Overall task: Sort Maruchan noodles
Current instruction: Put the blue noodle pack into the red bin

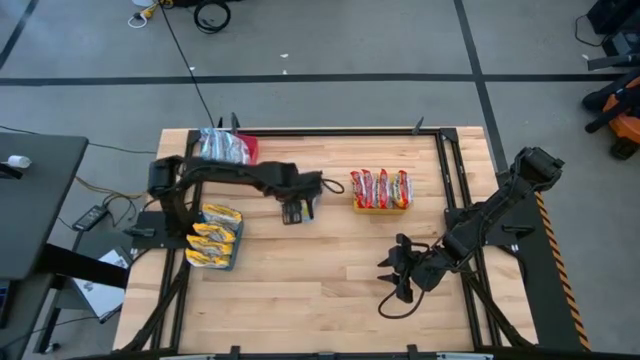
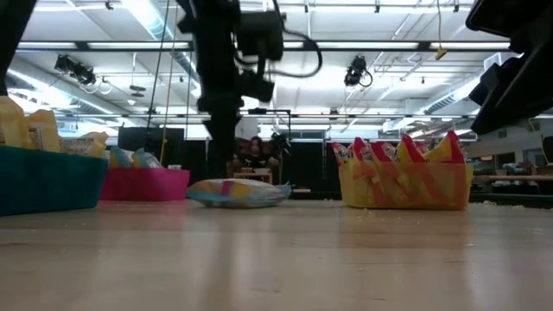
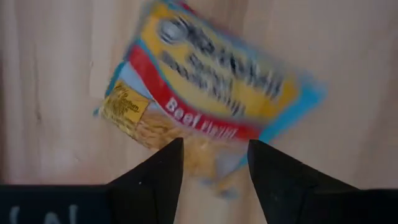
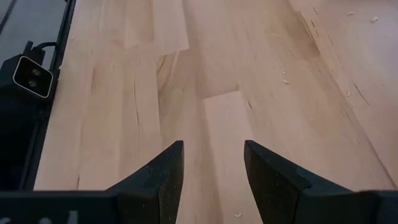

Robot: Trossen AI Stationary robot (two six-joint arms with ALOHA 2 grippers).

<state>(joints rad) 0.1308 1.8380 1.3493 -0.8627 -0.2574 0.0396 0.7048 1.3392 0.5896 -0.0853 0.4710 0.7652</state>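
Note:
One Maruchan noodle packet, yellow with a red band and blue edges, lies flat on the table. My left gripper is open and hangs right above it at mid-table. In the high view the gripper hides part of the packet. Other packets stand sorted in bins: yellow ones in the blue bin, silver-blue ones in the red bin, red ones in the yellow bin. My right gripper is open over bare wood. My left gripper comes at the packet from above, pointing down, with the packet below its open fingers. The fingers do not touch it. The packet lies flat on the table.
The blue bin and red bin sit along the table's left side, the yellow bin right of centre toward the far edge. Bare wood fills the near half. A black frame rail runs along the right side.

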